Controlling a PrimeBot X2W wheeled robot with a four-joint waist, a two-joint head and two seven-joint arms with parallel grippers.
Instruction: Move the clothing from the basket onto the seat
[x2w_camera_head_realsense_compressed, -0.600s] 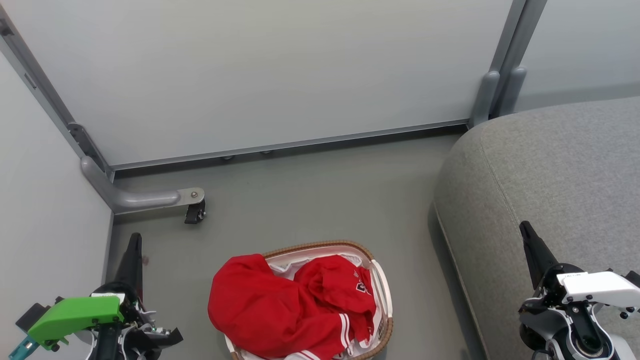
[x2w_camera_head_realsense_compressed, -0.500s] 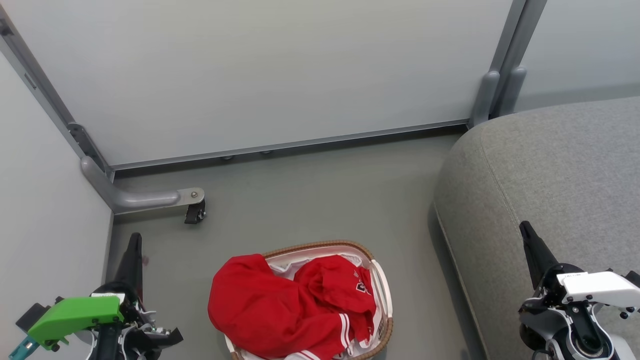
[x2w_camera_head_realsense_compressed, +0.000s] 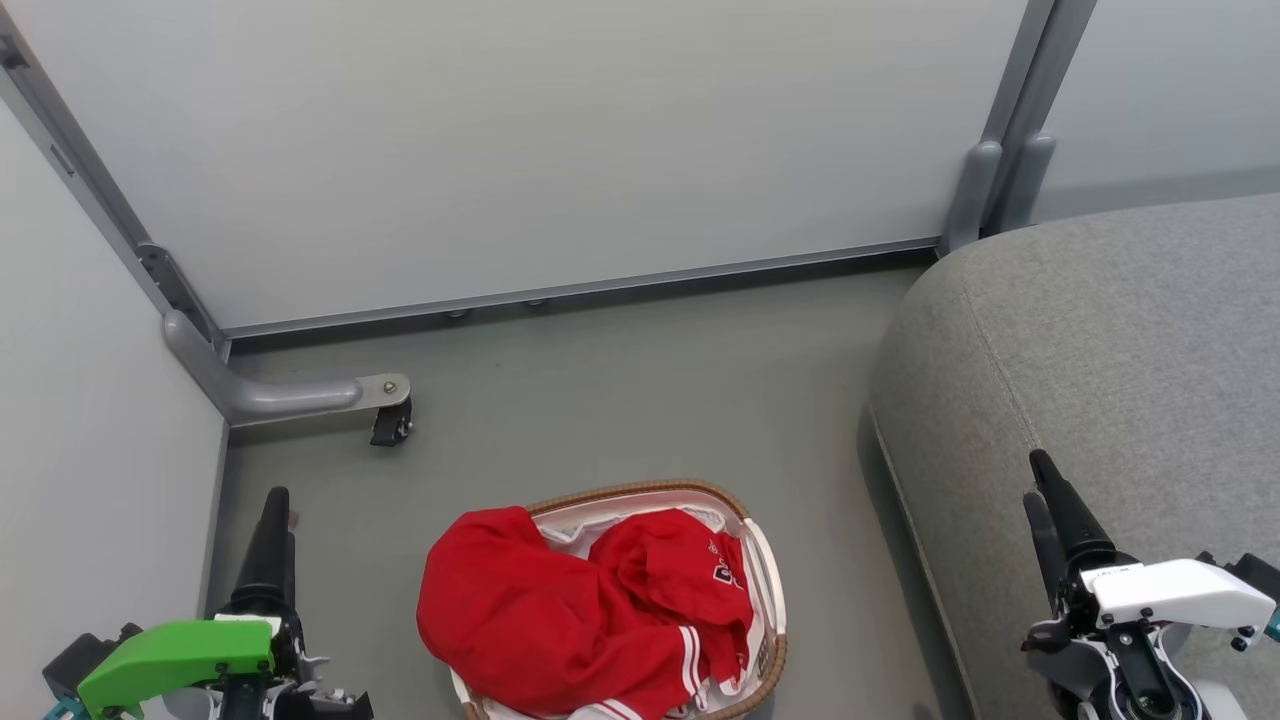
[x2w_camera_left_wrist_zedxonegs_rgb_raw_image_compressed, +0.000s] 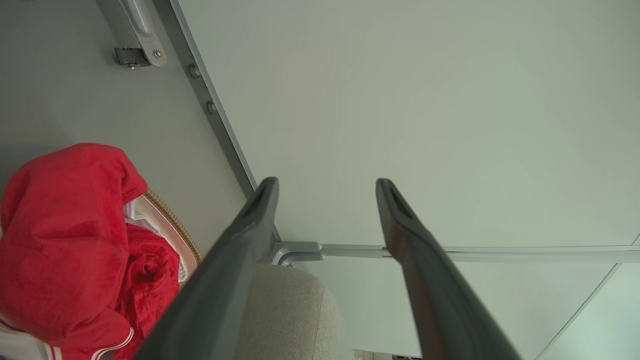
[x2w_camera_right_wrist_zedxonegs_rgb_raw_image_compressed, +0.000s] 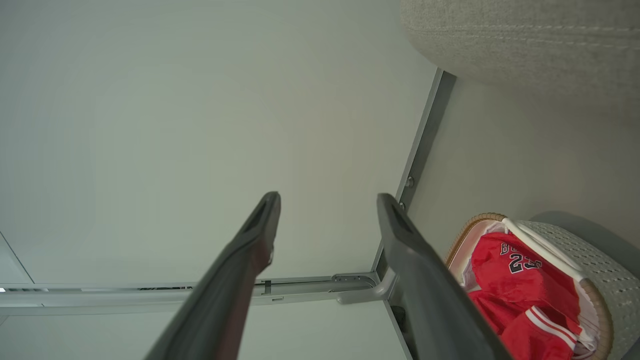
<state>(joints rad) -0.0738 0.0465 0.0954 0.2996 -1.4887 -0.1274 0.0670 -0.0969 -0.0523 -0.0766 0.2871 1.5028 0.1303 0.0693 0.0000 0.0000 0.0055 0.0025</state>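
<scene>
Clothing: piled in basket, draped over left rim;
Seat: set right;
Left gripper: fingers spread;
Right gripper: fingers spread

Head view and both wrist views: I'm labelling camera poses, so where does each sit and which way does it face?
Head view: on the head, facing forward-down at basket, clothing, seat; left hand lower left, right hand lower right.
Left wrist view: on that wrist, along its open fingers toward the wall panel.
Right wrist view: on that wrist, along its open fingers toward the same panel.
Shared: both wrist views catch basket, clothing and seat.
</scene>
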